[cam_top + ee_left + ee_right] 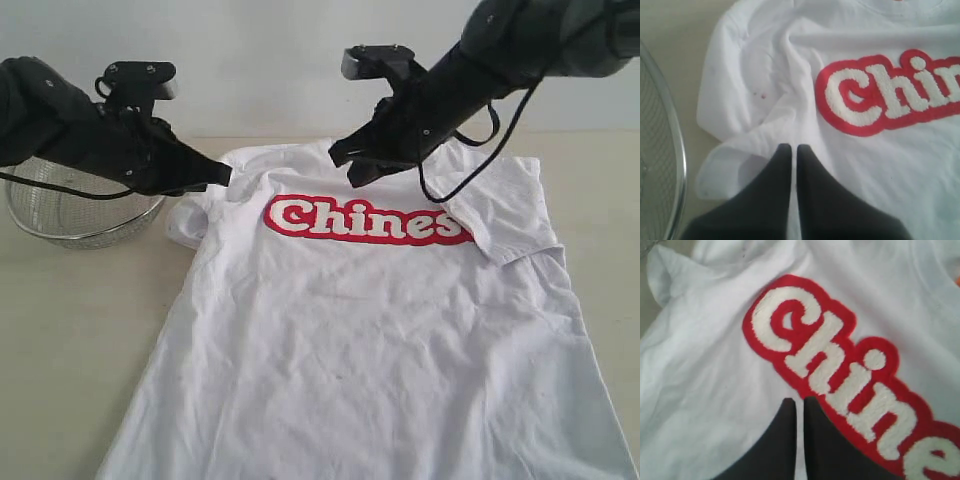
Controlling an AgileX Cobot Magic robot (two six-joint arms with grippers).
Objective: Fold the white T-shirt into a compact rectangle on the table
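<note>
The white T-shirt (360, 330) lies chest up on the table (70, 330), its red lettering (365, 222) facing up. Its left sleeve (190, 215) is bunched, and the right sleeve (505, 215) is turned in over the chest. My left gripper (224, 178) is at the left shoulder, shut, its tips (790, 148) over the crumpled sleeve folds with no cloth seen between them. My right gripper (352, 168) hovers shut above the collar side of the lettering (840, 370), its tips (799, 401) near the middle of the word, holding nothing. A sliver of the orange neck tag (957, 281) shows at one edge.
A round wire-mesh metal basket (80, 205) stands on the table at the far left, under the left arm, its rim (677, 150) close to the bunched sleeve. A pale wall rises behind the table.
</note>
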